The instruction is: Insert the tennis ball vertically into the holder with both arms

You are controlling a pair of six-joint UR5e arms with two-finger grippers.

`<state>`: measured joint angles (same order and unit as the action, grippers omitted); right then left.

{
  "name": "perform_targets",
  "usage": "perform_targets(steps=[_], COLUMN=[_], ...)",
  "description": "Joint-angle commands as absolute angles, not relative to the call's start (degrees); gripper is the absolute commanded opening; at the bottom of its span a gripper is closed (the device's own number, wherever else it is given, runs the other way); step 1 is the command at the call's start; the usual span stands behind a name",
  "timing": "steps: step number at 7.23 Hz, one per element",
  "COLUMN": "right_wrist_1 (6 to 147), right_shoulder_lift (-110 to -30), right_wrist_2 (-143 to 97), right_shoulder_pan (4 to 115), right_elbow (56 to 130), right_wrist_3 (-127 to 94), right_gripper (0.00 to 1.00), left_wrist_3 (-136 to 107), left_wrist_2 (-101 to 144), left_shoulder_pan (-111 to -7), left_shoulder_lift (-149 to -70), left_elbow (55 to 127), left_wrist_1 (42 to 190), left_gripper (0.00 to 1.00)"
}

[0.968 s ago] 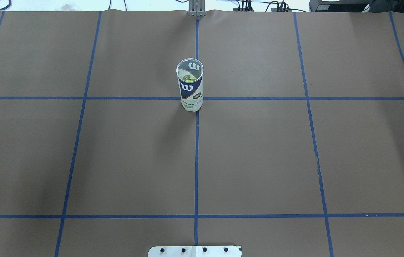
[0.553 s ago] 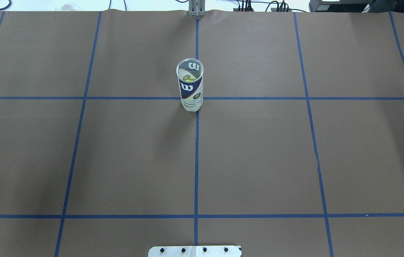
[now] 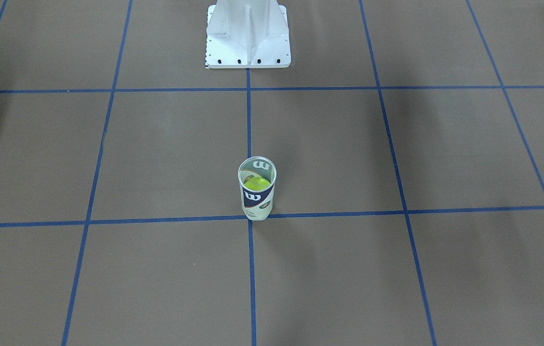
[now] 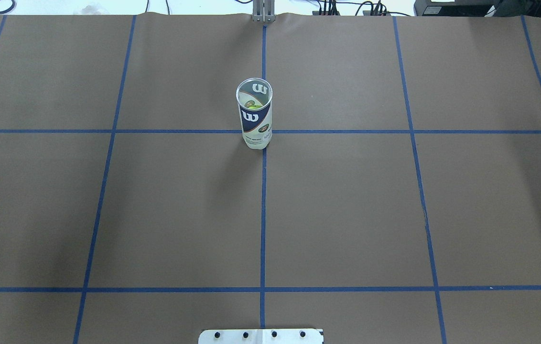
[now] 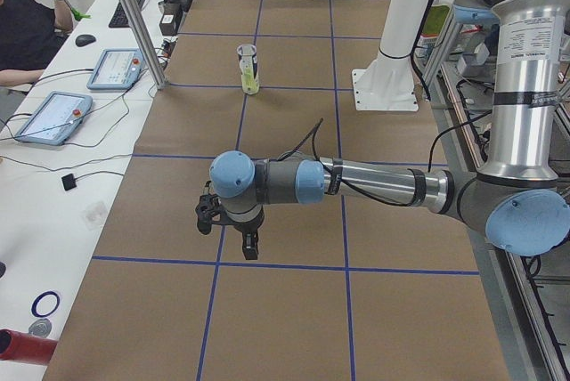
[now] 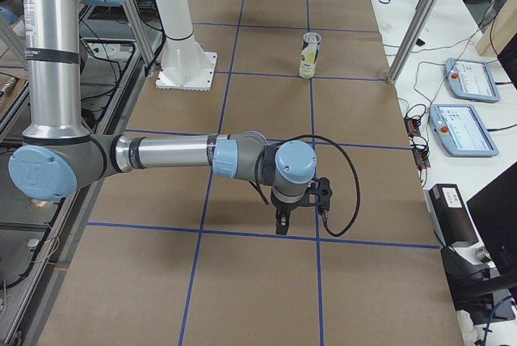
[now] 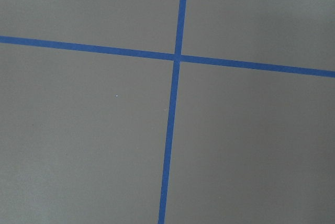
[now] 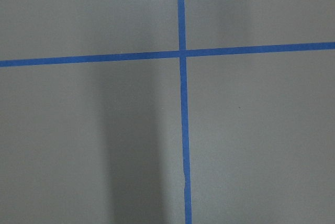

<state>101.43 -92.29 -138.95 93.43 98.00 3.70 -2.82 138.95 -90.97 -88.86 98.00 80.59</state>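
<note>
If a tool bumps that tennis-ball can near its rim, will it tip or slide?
Probably tips: the can stands upright, tall and slim on a small base. It looks light, thin-walled, with one ball visible inside, so little ballast. Once down, its round body would likely roll across the flat table.

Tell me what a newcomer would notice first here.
The holder stands upright mid-table where blue tape lines cross, with a yellow-green ball inside. In the side views, the left arm and right arm each stretch low over the table, well away from the holder.
</note>
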Motion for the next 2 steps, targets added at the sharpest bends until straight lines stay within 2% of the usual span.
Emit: perform_targets(steps=[1, 2], right_wrist_1=[101.43, 101.43], right_shoulder_lift=[-92.29, -92.29], right_wrist_2=[-138.96, -138.96], right_shoulder_pan=[93.43, 93.43], right_elbow=[98.09, 98.09], right_wrist_3=[3.78, 3.69], right_gripper=[1.0, 1.0], left_wrist_3=[-2.9, -2.9], left_wrist_2=[138.96, 138.96], left_shoulder_pan=[-90.88, -90.97], left_shoulder_lift=[-88.86, -88.86], left_elbow=[98.0, 98.0], left_wrist_1=[80.6, 80.6], left_gripper=[1.0, 1.0])
